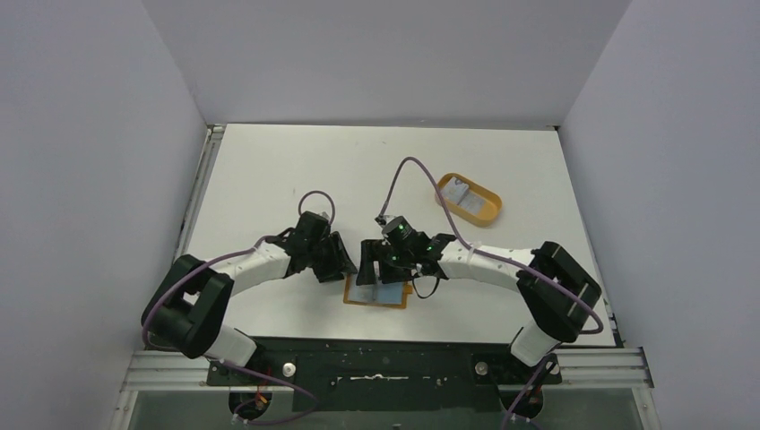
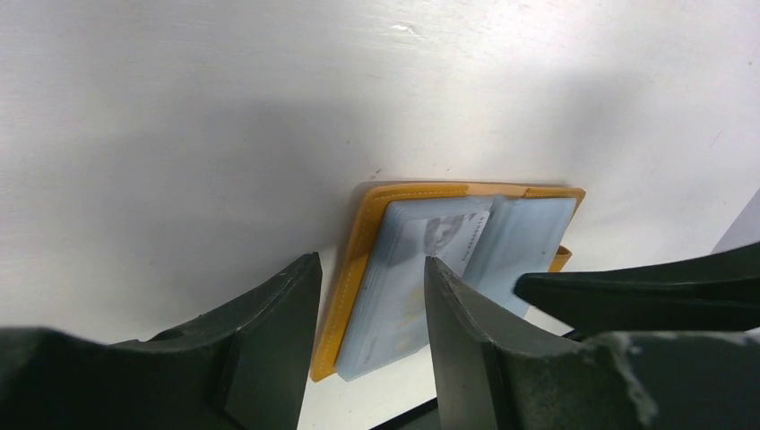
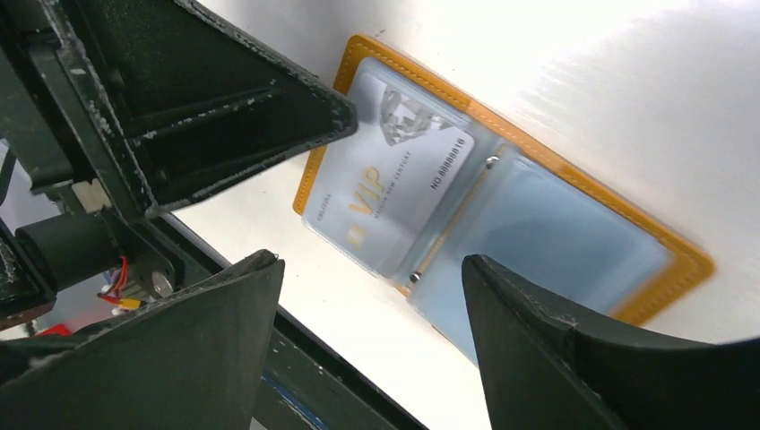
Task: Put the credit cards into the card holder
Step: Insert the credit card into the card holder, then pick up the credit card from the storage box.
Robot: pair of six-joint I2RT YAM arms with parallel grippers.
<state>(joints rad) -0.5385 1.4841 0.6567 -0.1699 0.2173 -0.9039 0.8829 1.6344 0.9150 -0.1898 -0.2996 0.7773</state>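
top external: card holder [image 1: 378,294] open near the table's front edge, between both claws; 2 pale credit cards [image 1: 459,193] in orange tray [image 1: 488,213] | left wrist: left gripper [image 2: 369,264] released, above the holder's orange edge | right wrist: right gripper [image 3: 369,264] released, empty, over sleeved VIP card [image 3: 394,188]; advice: rise straight, avoid snagging the sleeve

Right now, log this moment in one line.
wallet: open | card: in its sleeve | tray: two more cards | left gripper: open | right gripper: open
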